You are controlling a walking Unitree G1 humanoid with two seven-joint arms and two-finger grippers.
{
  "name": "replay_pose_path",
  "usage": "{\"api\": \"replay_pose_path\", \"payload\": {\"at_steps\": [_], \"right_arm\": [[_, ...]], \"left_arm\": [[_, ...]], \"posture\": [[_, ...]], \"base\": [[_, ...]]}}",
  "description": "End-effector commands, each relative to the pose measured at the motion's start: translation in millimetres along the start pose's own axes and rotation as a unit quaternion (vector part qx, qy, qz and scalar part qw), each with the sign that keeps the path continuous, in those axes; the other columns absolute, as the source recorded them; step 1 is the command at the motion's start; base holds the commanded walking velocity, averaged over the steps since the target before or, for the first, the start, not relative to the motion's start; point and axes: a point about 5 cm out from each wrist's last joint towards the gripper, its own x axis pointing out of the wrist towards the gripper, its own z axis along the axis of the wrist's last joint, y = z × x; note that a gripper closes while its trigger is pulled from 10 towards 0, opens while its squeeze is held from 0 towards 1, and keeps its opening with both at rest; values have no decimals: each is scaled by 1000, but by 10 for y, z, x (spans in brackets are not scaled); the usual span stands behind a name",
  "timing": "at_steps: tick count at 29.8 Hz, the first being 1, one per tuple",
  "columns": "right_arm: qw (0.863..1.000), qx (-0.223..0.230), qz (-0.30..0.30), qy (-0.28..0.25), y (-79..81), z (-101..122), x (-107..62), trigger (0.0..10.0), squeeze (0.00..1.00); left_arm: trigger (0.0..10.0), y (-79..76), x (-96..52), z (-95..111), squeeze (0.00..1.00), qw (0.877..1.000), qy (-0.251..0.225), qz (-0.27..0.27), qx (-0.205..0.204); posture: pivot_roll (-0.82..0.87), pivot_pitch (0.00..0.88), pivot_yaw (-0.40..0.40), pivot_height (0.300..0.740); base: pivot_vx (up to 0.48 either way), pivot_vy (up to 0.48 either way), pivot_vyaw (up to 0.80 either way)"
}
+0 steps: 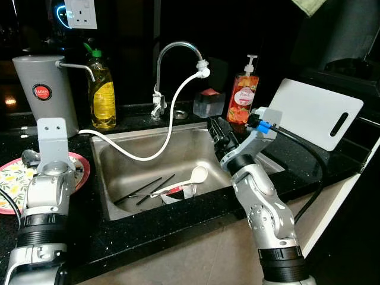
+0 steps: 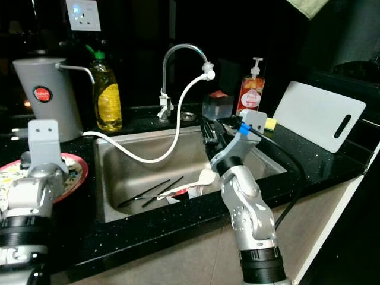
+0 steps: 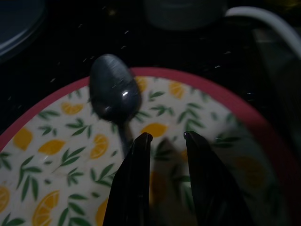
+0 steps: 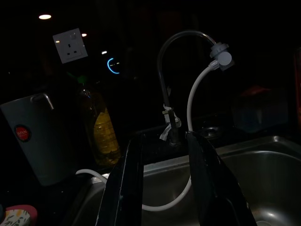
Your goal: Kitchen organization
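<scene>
While my left gripper [image 3: 162, 136] hangs over the lemon plate [image 3: 56, 155] at the lower left of the head view, its two black fingers are apart and hold nothing. A dark metal spoon [image 3: 114, 94] lies on the plate just past my fingertips, with its bowl near the red rim.

My right gripper [image 1: 221, 133] is up over the right side of the sink [image 1: 116, 160], in the middle of the picture. Its fingers are apart too, and empty.

Down in the sink lie two black chopsticks [image 1: 145, 190], a white ladle [image 1: 196, 176] and some bits I cannot make out. A white hose [image 1: 172, 122] runs from the tap [image 1: 178, 50] down across the sink to the left.

At the upper left stand a grey kettle [image 1: 44, 89] and a yellow soap bottle [image 1: 102, 95]. A red pump bottle [image 1: 243, 95] stands behind the sink, and a white cutting board [image 1: 314, 113] leans at the right.
</scene>
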Motion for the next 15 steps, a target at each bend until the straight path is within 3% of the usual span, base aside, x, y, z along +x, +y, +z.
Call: {"api": "replay_pose_path", "payload": {"at_steps": [1,15], "right_arm": [[1000,-5,-8,3,-35,10,-25,10000,0],[1000,-3,-7,3,-21,5,-24,10000,0]], "left_arm": [[10000,-1,24,0,0,1000,6,13,-10],[10000,37,121,-62,0,998,36,13,-49]], "posture": [[-63,0,-55,740],[-57,0,-58,740]], "base": [[0,0,0],[0,0,0]]}}
